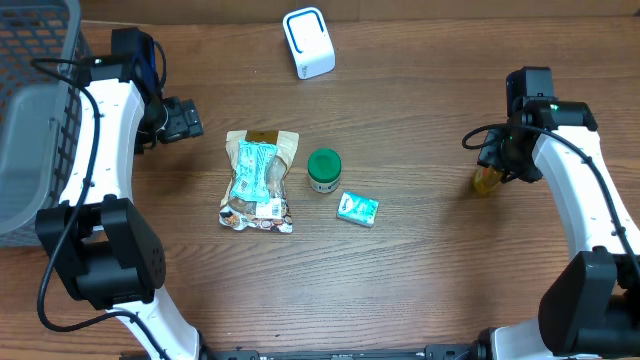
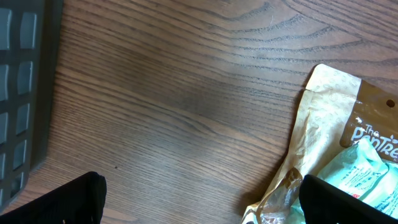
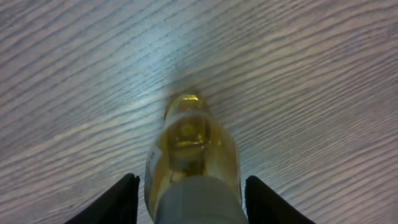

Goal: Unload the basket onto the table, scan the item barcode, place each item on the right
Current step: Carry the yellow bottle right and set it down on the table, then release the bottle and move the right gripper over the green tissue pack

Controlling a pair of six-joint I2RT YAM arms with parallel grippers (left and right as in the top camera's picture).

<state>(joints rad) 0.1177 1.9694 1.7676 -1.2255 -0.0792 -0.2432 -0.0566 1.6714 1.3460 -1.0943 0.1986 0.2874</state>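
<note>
A small bottle of yellow liquid [image 3: 189, 140] with a grey cap rests on the wood table at the right, its cap toward the wrist camera. My right gripper [image 3: 191, 190] straddles it, open; a gap shows between the bottle and each dark finger [image 3: 115, 202]. In the overhead view the bottle [image 1: 486, 181] sits just under the right gripper [image 1: 499, 165]. The white barcode scanner [image 1: 308, 42] stands at the table's back centre. My left gripper [image 2: 202, 208] hangs open over bare wood at the left [image 1: 183, 120], nothing between its fingers, with a snack bag's corner [image 2: 323, 118] beside its right finger.
A snack bag [image 1: 260, 180], a green-lidded jar [image 1: 323, 170] and a small teal box [image 1: 357, 208] lie mid-table. A grey plastic basket [image 1: 30, 110] stands at the far left edge; its wall [image 2: 25, 93] shows in the left wrist view.
</note>
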